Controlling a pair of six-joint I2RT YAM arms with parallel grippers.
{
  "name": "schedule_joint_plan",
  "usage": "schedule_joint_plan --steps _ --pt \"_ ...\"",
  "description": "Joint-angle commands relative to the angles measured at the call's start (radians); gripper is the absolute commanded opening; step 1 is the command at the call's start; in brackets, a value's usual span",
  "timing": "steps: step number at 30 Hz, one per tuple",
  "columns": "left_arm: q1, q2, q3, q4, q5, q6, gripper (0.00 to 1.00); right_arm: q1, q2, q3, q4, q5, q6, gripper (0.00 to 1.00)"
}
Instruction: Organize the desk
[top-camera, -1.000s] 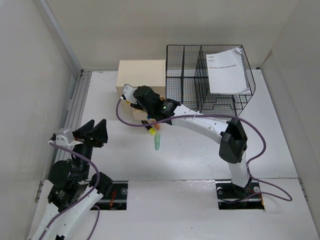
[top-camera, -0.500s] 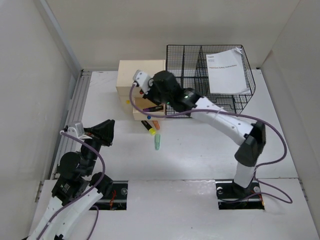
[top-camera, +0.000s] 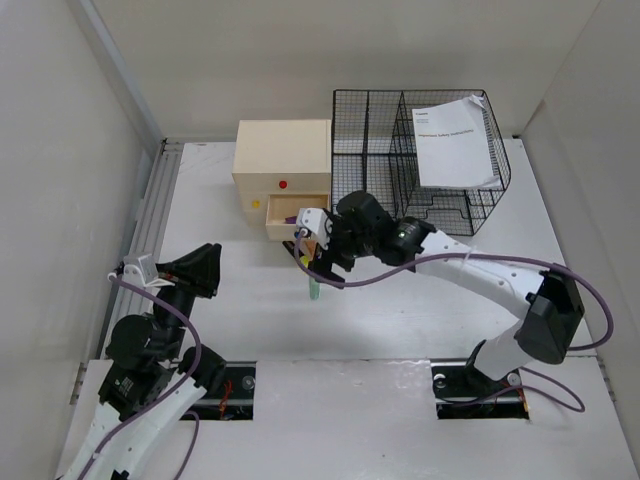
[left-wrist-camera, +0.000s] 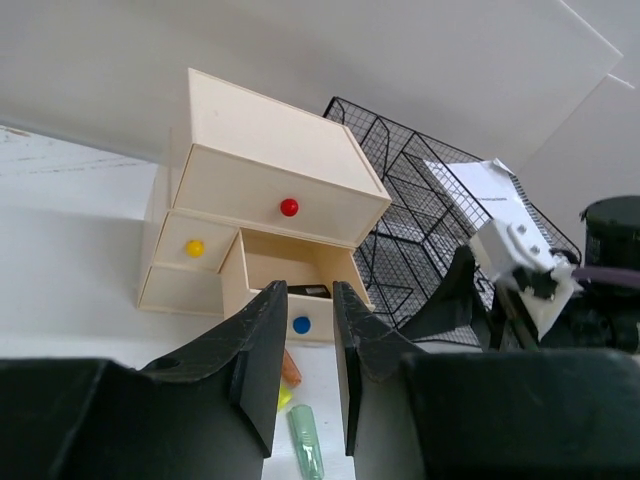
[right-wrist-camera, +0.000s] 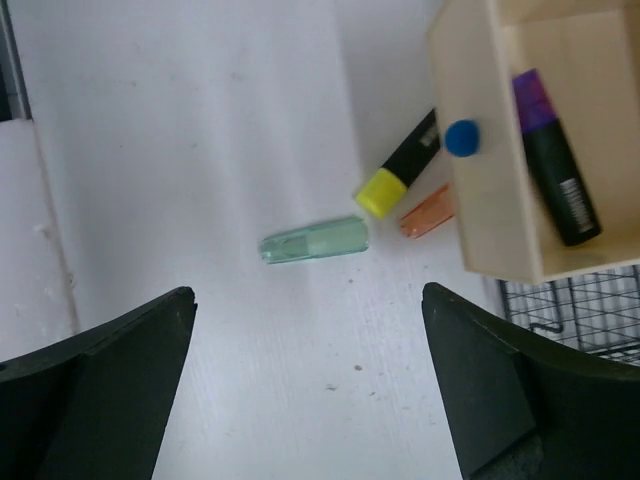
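Observation:
The white desk (top-camera: 420, 310) holds a cream drawer box (top-camera: 283, 160) at the back. Its blue-knob drawer (right-wrist-camera: 490, 150) stands open with a purple-capped black highlighter (right-wrist-camera: 553, 170) inside. In front of it lie a yellow-capped black highlighter (right-wrist-camera: 398, 168), an orange one (right-wrist-camera: 428, 212) and a pale green one (right-wrist-camera: 314, 241), which also shows in the top view (top-camera: 313, 290). My right gripper (right-wrist-camera: 308, 300) is wide open and empty, hovering well above these, in front of the drawer (top-camera: 318, 250). My left gripper (top-camera: 203, 265) is slightly open and empty (left-wrist-camera: 308, 290), at the near left, pointing at the box.
A black wire-mesh rack (top-camera: 400, 170) stands right of the drawer box, with a white printed sheet (top-camera: 455, 140) in its right bay. A ribbed metal rail (top-camera: 150, 220) runs along the desk's left edge. White walls close in on the back and both sides.
My right gripper has pulled back from the drawer box toward me and now hangs over the loose highlighters. The blue-knob drawer shows open with the purple highlighter in it. My left arm shifted slightly.

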Motion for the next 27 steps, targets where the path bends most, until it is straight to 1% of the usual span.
schedule_joint_plan --steps 1,2,3,5,7,8,9,10,11,12,13,14,15,16,17,18,21,27 --pt "0.005 -0.006 0.010 0.034 -0.012 0.006 0.22 0.045 -0.036 -0.015 0.066 0.061 0.036 1.00" --pt "0.005 -0.006 0.010 0.034 -0.012 0.006 0.22 0.054 -0.036 -0.024 0.086 0.080 0.036 1.00" --pt "0.005 -0.006 0.010 0.034 -0.012 0.006 0.22 0.054 -0.036 -0.068 0.116 0.097 0.071 1.00" --pt "0.005 -0.006 0.010 0.034 -0.012 0.006 0.22 0.082 -0.049 -0.120 0.173 0.169 0.096 1.00" --pt "0.005 -0.006 0.010 0.034 -0.012 0.006 0.22 0.082 -0.030 -0.148 0.207 0.183 0.079 1.00" --pt "0.005 -0.006 0.010 0.034 -0.012 0.006 0.22 0.082 -0.018 -0.157 0.244 0.229 0.038 1.00" --pt "0.005 -0.006 0.010 0.034 -0.003 0.006 0.22 0.099 -0.018 -0.157 0.274 0.272 0.038 1.00" --pt "0.005 -0.006 0.010 0.034 -0.003 0.006 0.22 0.119 -0.003 -0.189 0.311 0.349 -0.019 1.00" --pt "0.005 -0.006 0.010 0.034 0.006 0.006 0.22 0.138 0.020 -0.190 0.339 0.475 -0.053 0.98" --pt "0.005 -0.006 0.010 0.034 0.006 0.006 0.22 0.169 0.039 -0.190 0.357 0.517 -0.088 0.86" --pt "0.005 0.003 0.010 0.034 0.006 0.006 0.22 0.178 0.060 -0.178 0.380 0.545 -0.102 0.80" --pt "0.005 0.003 0.010 0.034 0.006 0.006 0.22 0.179 0.101 -0.162 0.380 0.545 -0.102 0.67" --pt "0.005 0.003 0.010 0.034 0.006 0.006 0.22 0.188 0.125 -0.147 0.380 0.565 -0.102 0.38" --pt "0.005 0.003 0.010 0.034 0.006 0.006 0.22 0.188 0.148 -0.130 0.380 0.565 -0.102 0.20" --pt "0.005 0.003 0.010 0.043 0.006 0.006 0.22 0.188 0.195 -0.092 0.380 0.589 -0.102 0.09" --pt "0.005 0.003 0.010 0.043 0.006 0.006 0.22 0.197 0.218 -0.070 0.380 0.631 -0.102 0.00" --pt "0.005 0.003 0.010 0.043 -0.003 0.006 0.22 0.197 0.287 -0.010 0.380 0.651 -0.125 0.00" --pt "0.005 -0.006 0.010 0.043 -0.003 0.006 0.22 0.197 0.364 0.043 0.413 0.701 -0.165 0.00"
